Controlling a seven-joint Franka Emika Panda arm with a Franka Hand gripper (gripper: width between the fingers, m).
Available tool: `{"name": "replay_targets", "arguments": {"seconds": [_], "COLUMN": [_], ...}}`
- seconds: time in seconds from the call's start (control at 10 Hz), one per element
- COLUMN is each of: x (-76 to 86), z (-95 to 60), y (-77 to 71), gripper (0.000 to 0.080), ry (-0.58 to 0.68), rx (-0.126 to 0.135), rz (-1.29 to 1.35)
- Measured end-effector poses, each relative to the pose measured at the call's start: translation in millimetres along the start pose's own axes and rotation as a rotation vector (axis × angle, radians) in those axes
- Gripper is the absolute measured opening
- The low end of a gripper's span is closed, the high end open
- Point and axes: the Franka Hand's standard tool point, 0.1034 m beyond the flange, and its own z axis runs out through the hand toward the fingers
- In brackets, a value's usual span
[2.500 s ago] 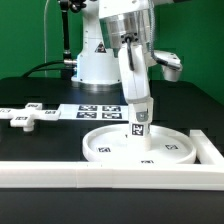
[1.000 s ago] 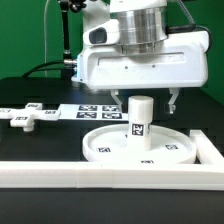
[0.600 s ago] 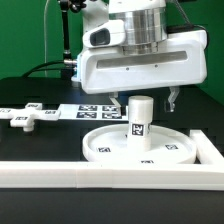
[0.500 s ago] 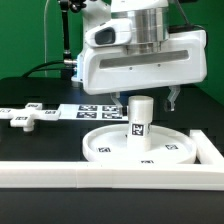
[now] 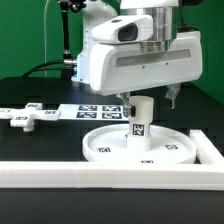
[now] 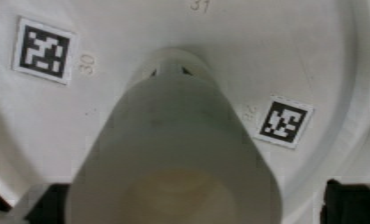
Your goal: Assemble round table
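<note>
The large rimmed round disc (image 5: 140, 146) lies flat on the table, tags showing. The short thick cylinder post (image 5: 141, 118) stands upright at its centre with a tag on its side. My gripper (image 5: 152, 100) hangs just over the post's top, open, with one dark finger on each side of it and a gap to only one of them. In the wrist view the post (image 6: 182, 140) fills the middle over the disc (image 6: 111, 30), and the dark fingertips (image 6: 351, 200) sit apart at the edges. The small cross-shaped piece (image 5: 25, 117) lies on the exterior view's left.
The marker board (image 5: 92, 111) lies flat behind the disc. A long white border bar (image 5: 90, 173) runs along the front, and another (image 5: 211, 150) stands on the exterior view's right. The robot base (image 5: 90, 60) stands behind.
The gripper has let go of the post, which stays upright on the disc. The hand has turned and shifted slightly toward the exterior view's right over the post.
</note>
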Motion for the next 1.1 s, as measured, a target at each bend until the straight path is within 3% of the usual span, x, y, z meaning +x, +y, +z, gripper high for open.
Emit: {"name": "replay_targets", "arguments": {"seconds": [0.3,0.5,0.7,1.1], "x": [-1.1,1.2,0.2,-3.4], "z": [1.2,0.3,2.0,3.7], "y": [2.2,3.8,2.1,7.5], "gripper": [0.0649,0.0649,0.0649,0.0649], "ry": [-0.003,-0.004,-0.026,-0.059], "rx": [-0.007,-0.048,-0.071,-0.083], "rz": [-0.261,-0.514,-0.699,-0.964]}}
